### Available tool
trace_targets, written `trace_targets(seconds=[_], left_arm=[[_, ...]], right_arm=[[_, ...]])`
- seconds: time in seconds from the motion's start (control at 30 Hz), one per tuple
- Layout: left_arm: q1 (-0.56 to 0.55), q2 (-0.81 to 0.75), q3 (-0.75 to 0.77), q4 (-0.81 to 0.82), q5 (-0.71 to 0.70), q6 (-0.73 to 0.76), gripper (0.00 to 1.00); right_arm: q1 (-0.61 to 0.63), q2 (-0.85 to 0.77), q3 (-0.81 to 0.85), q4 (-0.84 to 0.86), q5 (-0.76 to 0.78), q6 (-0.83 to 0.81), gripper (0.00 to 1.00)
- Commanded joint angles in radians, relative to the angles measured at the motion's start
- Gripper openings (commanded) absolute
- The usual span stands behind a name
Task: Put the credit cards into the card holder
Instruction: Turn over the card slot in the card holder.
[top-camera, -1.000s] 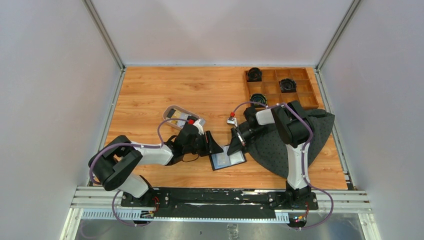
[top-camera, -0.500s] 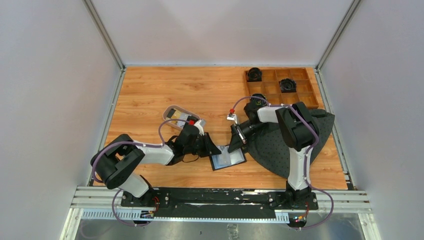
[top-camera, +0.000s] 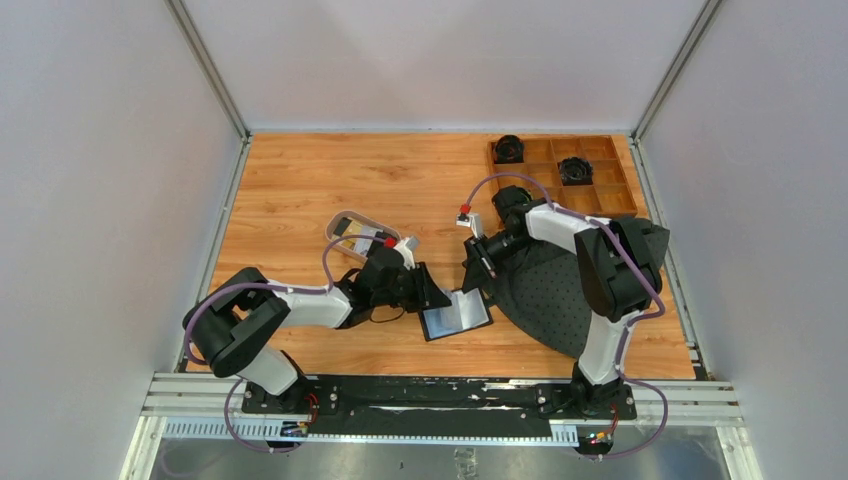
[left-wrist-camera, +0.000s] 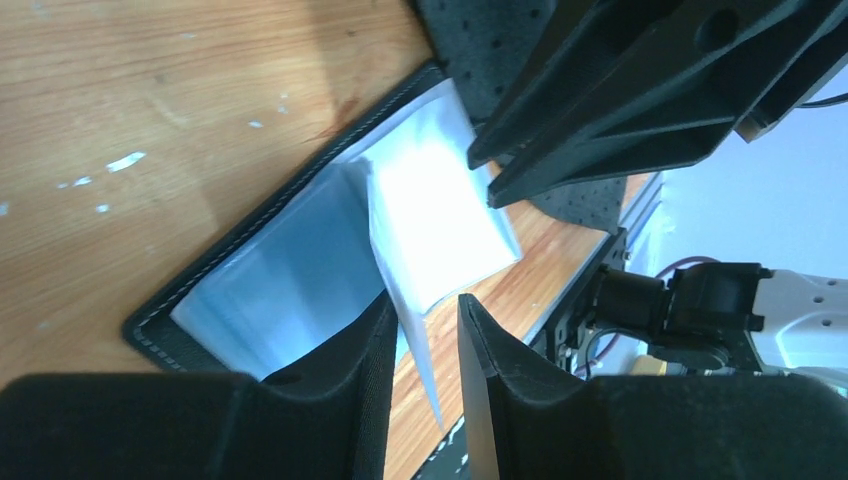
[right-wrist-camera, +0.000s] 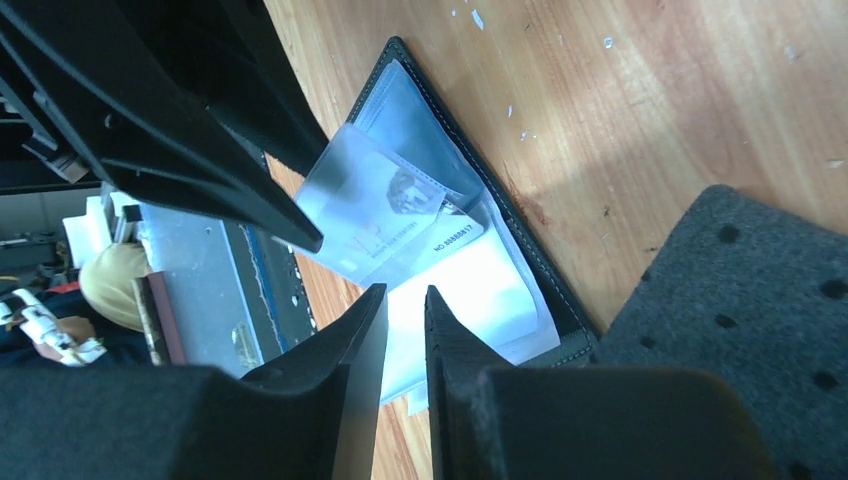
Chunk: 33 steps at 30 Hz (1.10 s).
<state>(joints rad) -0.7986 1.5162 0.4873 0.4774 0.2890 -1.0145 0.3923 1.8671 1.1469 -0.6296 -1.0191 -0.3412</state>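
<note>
Silver-white plastic card (right-wrist-camera: 390, 210), likely stiff, light and slick, leans in the open black bifold card holder (top-camera: 460, 312) by the desk's near edge; best pinched at its free edge. Left gripper (left-wrist-camera: 425, 305) narrowly straddles it, grip unclear; right gripper (right-wrist-camera: 405, 295) is barely parted, empty.

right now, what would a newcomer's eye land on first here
The open card holder lies front and centre, with the left end effector and right end effector poised tip to tip over it. A silver card with printed digits stands up from its inner sleeves.
</note>
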Motion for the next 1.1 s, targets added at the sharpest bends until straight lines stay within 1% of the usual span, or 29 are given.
trace_targets(seconds=[0.0, 0.13, 0.3, 0.53, 0.7, 1.07], left_arm=[[-0.027, -0.007, 0.040, 0.017, 0.018, -0.017, 0.32], [-0.038, 0.002, 0.059, 0.017, 0.019, -0.023, 0.34], [-0.056, 0.043, 0.090, 0.017, 0.019, -0.030, 0.36], [-0.078, 0.098, 0.135, 0.017, 0.023, -0.033, 0.37], [-0.079, 0.152, 0.157, 0.017, 0.030, -0.031, 0.38], [-0.085, 0.177, 0.197, 0.017, 0.052, -0.002, 0.41]], right_arm=[[0.002, -0.045, 0.016, -0.028, 0.051, -0.039, 0.23], [0.001, -0.034, 0.019, -0.030, 0.058, -0.036, 0.22], [-0.005, -0.044, 0.023, -0.030, 0.074, -0.030, 0.18], [-0.039, -0.117, 0.021, -0.027, 0.098, -0.038, 0.19], [-0.056, -0.134, 0.014, -0.027, 0.099, -0.039, 0.19], [-0.078, -0.227, 0.001, -0.027, 0.113, -0.088, 0.22]])
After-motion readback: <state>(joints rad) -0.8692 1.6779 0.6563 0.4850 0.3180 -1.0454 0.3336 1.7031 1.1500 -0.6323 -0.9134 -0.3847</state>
